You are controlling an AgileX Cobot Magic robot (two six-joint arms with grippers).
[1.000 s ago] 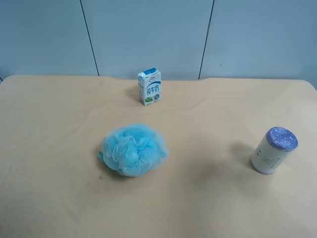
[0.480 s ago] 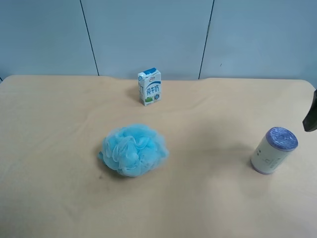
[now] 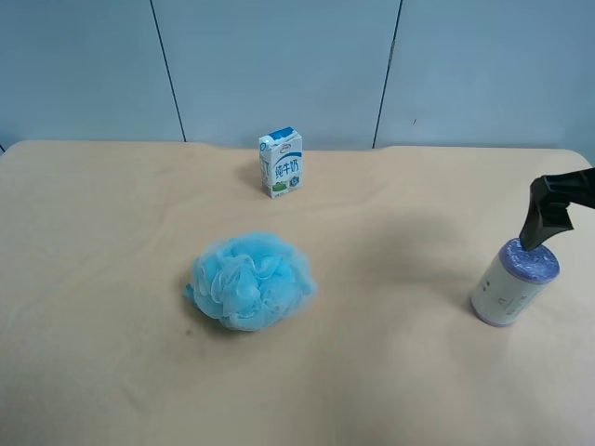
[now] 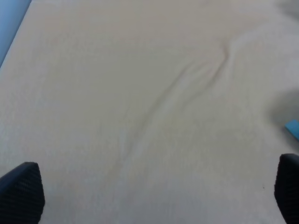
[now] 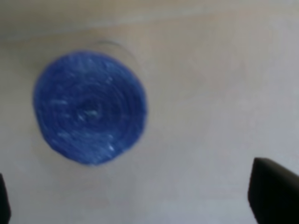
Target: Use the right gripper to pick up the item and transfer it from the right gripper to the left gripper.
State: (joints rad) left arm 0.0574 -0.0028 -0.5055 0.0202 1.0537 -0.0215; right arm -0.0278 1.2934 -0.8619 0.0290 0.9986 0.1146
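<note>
On the beige worktop (image 3: 102, 372) sat a fluffy blue mesh bath puff (image 3: 251, 281), a small blue-and-white milk carton (image 3: 281, 163) behind it, then the cream-labelled, purple-topped plastic-wrapped cylinder (image 3: 514, 282) upright beneath the black right gripper (image 3: 548, 212), fingers spread apart; the black left gripper (image 4: 154, 196) also had its fingers apart.
</note>
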